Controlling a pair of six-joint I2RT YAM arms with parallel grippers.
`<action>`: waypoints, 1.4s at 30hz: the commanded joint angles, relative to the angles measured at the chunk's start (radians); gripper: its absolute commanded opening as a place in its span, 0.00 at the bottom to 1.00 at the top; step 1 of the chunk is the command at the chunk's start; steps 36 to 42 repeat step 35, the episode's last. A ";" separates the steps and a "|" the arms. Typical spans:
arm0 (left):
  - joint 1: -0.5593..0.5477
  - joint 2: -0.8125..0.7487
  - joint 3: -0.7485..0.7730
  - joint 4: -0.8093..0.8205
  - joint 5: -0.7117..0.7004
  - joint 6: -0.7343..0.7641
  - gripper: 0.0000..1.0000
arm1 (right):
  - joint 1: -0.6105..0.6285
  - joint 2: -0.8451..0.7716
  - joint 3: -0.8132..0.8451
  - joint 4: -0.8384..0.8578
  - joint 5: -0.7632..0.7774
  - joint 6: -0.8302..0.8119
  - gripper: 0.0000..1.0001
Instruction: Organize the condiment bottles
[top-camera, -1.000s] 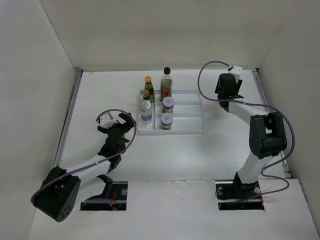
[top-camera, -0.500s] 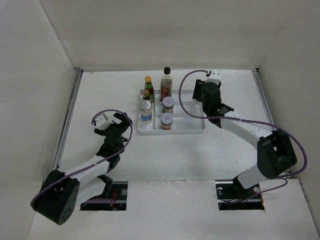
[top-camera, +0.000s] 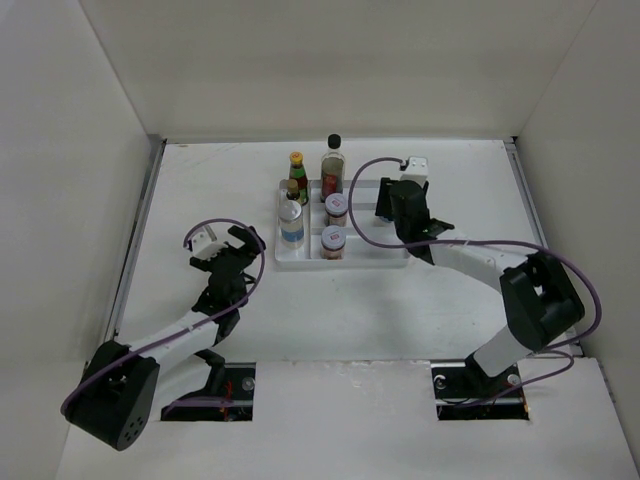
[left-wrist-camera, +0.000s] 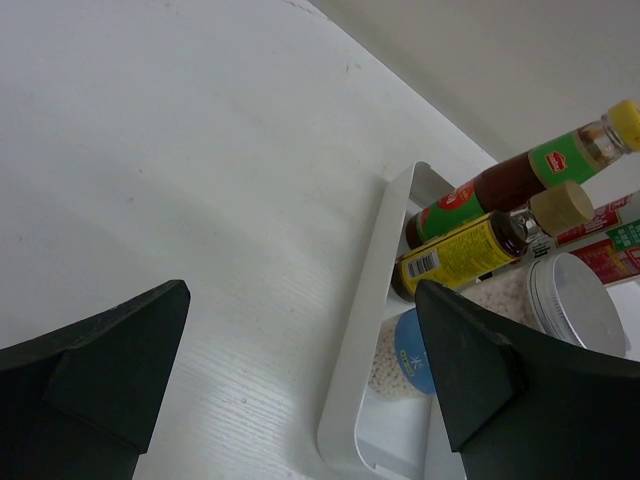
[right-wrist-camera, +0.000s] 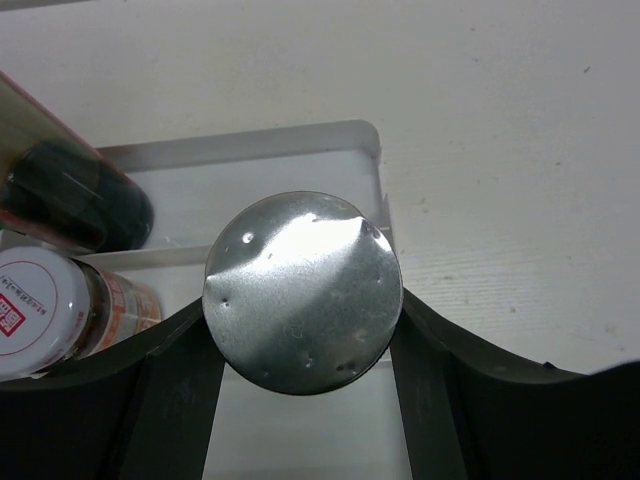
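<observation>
Left gripper, closest to the bases, sits left of the white divided tray, close beside its left wall, with its jaws spread wide and nothing in them. Right gripper is the arm on the job: it hangs over the tray's right half, clamped on a silver-lidded jar, with fingers pressing the lid rim on both sides. The jar's long axis is upright and runs straight down from the claw, so the next move is probably a plain lower and release into the compartment under it. The jar body is hidden beneath the lid, so I can't tell whether its base already touches the tray floor. Just left of the held jar, inside the tray, stands a red-labelled jar, the closest thing to bump. Beyond that, toward the tray's far end, is the black-capped bottle. At the tray's far left corner stands the yellow-capped bottle, and a blue-labelled bottle is in the left column, both clear of the drop. The tray's right compartments look free.
</observation>
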 joint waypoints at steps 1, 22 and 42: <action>0.007 0.003 0.030 0.015 0.021 -0.010 1.00 | 0.010 0.013 0.017 0.109 0.004 0.035 0.57; 0.023 -0.002 0.122 -0.201 0.015 -0.039 1.00 | -0.044 -0.496 -0.438 0.157 0.183 0.454 1.00; 0.046 -0.001 0.156 -0.246 -0.046 -0.028 1.00 | -0.133 -0.488 -0.603 0.270 0.131 0.640 1.00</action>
